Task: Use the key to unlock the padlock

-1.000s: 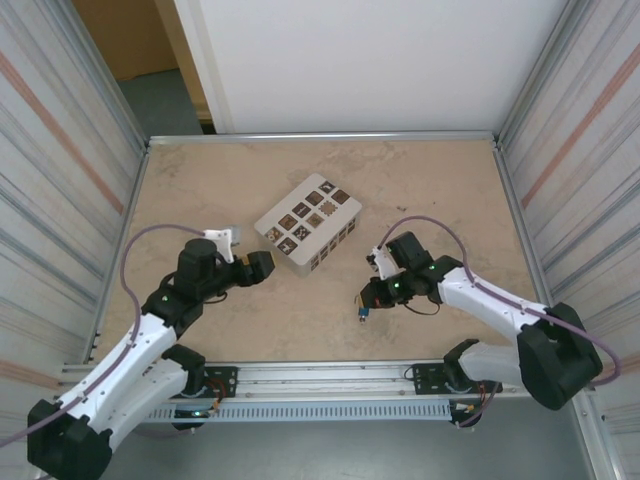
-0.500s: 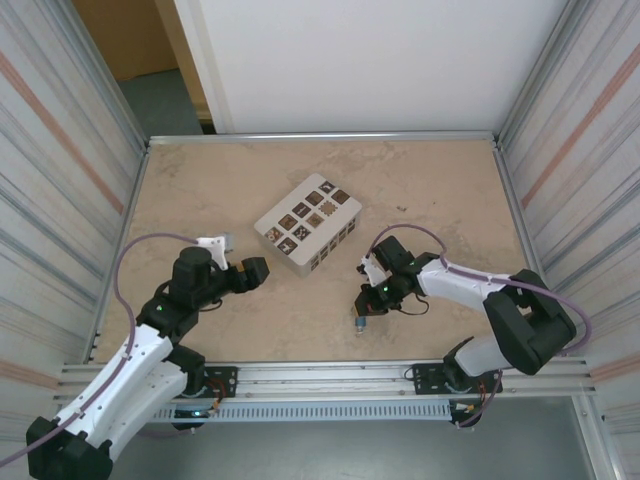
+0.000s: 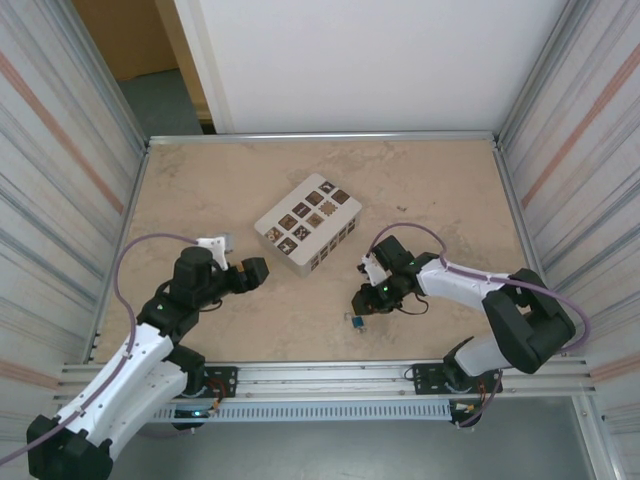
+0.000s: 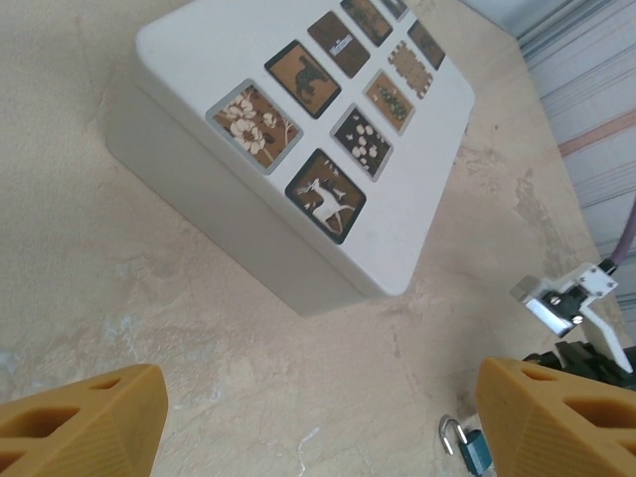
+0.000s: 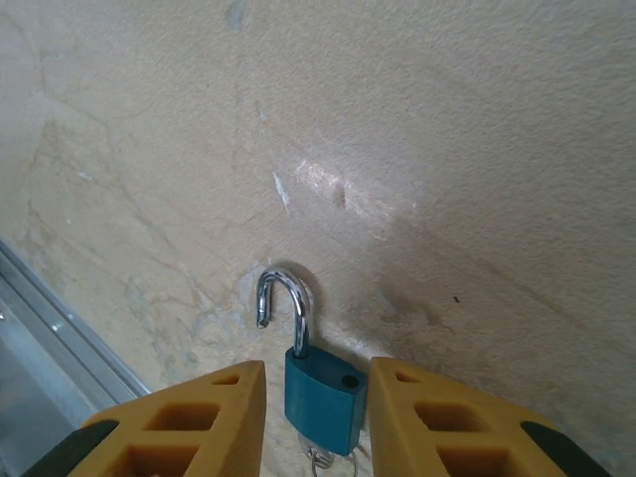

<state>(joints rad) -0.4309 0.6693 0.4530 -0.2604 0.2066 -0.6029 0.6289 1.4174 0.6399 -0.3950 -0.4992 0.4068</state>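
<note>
So the padlock is seen lying flat on the table, near the 6 o'clock edge in the top view. It has a blue body, and the shackle is swung out with one leg free and the empty hole showing, so it's judged to be unlocked already. Something metallic is poking out below the body, maybe the key or its ring. It's cut off at the frame edge, so it can't be told for sure.

The right gripper is parked right over the padlock, fingers parted with the body between them. A gap is seen on one side, and the other finger is tight against the body or nearly so. It doesn't look clamped.

The left gripper is spread wide with nothing in it. It sits well apart from the padlock, out at 9 o'clock, and is aimed at the pale box with the patterned squares.

What could go wrong:
- If the arm is lifted at an angle, the padlock could be snagged by that close finger and dragged or flipped.
- If the arm is pushed down, the shackle could be clicked shut again and the job undone.
- A nudge toward 6 o'clock could see the padlock shoved against the metal rail.
- The key could be knocked loose, if that is what's there.

The surface is a beige, marbled, matte sheet with a few scuffs, flat and fairly slick-looking. The cell is walled by ribbed metal panels at 3 and 9 o'clock, with a white board at 12. An opening onto a brown wall and a grey-green floor is seen at 11.
</note>
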